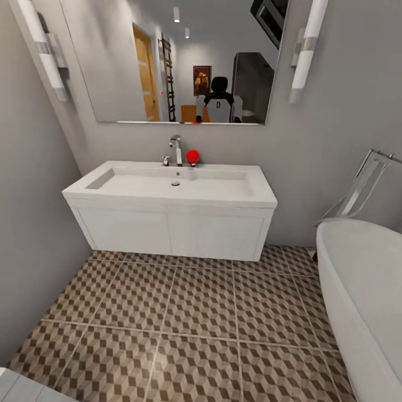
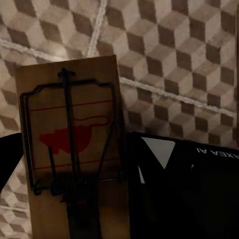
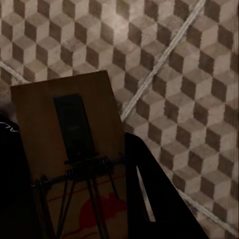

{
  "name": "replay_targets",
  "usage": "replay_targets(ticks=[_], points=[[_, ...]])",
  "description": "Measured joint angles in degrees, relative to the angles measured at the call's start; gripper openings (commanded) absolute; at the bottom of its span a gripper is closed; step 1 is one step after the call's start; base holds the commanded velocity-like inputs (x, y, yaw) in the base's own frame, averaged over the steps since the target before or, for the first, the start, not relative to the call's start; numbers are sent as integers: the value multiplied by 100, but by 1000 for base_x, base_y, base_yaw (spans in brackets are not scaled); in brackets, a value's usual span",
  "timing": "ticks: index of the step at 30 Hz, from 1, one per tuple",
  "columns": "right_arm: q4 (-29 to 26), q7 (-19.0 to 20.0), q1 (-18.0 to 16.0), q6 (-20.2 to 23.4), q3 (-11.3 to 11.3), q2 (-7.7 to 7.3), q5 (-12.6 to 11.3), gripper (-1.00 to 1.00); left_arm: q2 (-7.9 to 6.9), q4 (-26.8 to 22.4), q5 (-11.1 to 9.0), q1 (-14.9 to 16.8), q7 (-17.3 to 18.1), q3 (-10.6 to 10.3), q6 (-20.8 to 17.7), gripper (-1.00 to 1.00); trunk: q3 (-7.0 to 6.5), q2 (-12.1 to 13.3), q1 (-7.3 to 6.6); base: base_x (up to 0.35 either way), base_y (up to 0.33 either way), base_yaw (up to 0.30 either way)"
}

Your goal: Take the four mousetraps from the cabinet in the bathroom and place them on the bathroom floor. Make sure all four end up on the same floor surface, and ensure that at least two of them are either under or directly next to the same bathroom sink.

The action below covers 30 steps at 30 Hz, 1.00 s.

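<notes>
In the left wrist view a tan mousetrap (image 2: 69,134) with dark wire and a red mark sits between the dark fingers (image 2: 184,194) of my left gripper (image 2: 74,199), which is shut on it above the cube-pattern bathroom floor (image 2: 169,50). In the right wrist view my right gripper (image 3: 74,209) is shut on a second mousetrap (image 3: 69,129), also held over the floor (image 3: 189,74). The white sink (image 1: 173,184) with its chrome tap (image 1: 176,148) stands ahead on a wall-hung vanity (image 1: 173,231). The cabinet is in view.
A white bathtub (image 1: 363,290) fills the right side, with a chrome rail (image 1: 363,187) on the wall behind it. A red ball (image 1: 192,157) sits by the tap. Grey walls close in at left and behind. Patterned floor (image 1: 195,318) spreads before the vanity.
</notes>
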<state>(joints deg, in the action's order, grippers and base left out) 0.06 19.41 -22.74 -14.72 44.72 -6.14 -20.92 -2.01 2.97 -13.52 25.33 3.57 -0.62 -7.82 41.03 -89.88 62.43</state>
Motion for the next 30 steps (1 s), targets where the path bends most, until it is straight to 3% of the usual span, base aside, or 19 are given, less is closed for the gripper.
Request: replay_targets(ticks=[22, 30], points=[[0, 1, 1, -5, 0, -1, 7, -100, 0, 0, 0, 0, -5, 0, 0, -100, 0, 0, 0, 329, 0, 0], [0, 15, 1, 32, 7, 15, 11, -100, 50, -15, -20, 0, -3, 5, 29, -100, 0, 0, 3, 57, 0, 0]])
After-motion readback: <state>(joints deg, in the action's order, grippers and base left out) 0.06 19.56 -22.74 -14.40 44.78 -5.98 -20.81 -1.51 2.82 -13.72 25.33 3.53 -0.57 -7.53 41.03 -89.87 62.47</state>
